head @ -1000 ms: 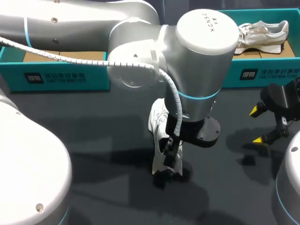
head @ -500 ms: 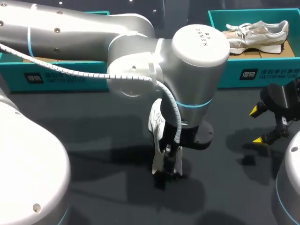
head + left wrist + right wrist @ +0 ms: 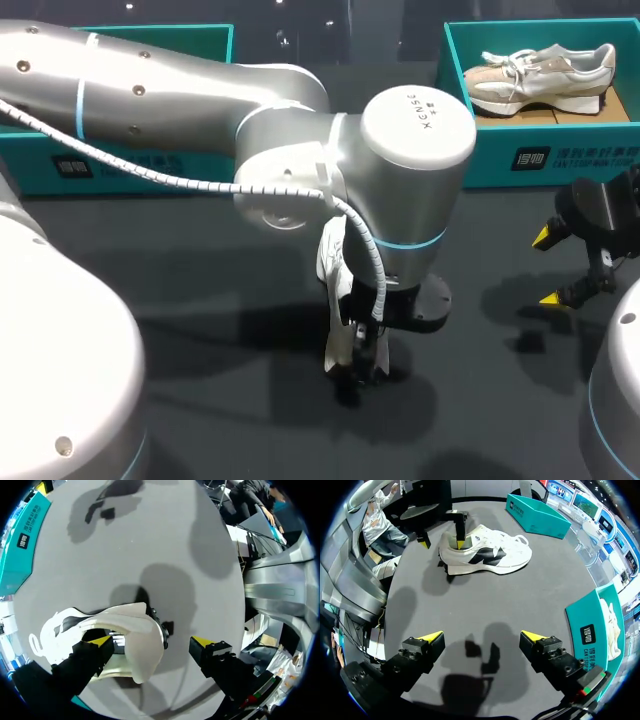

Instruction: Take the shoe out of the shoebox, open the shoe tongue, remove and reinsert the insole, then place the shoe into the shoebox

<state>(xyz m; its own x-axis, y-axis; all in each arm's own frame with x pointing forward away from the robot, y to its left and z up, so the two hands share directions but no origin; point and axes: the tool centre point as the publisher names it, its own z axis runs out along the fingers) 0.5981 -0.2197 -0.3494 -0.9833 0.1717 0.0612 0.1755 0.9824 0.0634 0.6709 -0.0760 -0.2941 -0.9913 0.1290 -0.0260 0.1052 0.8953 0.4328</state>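
- Stretching from the left edge, the left arm (image 3: pixel 300 140) hides much of the tabletop's (image 3: pixel 200 280) middle
- Teal shoebox (image 3: pixel 480 160) at the far right corner holds another shoe (image 3: pixel 540 75)
- White shoe (image 3: pixel 485 555) stands mid-tabletop
- Left hand (image 3: pixel 152 641) is spread, one finger inside the heel opening, probably for the insole
- Right hand (image 3: pixel 482 637) is spread and empty, waiting near the right edge

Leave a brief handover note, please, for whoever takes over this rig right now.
Left gripper: open, one finger inside the shoe at the heel, the other outside.
Right gripper: open, empty, above the table.
Shoe: on its sole on the table, outside the left box.
Done: shoe taken out.
Left: likely the insole steps, then shoe back in the box.
Second shoe: in the right box.
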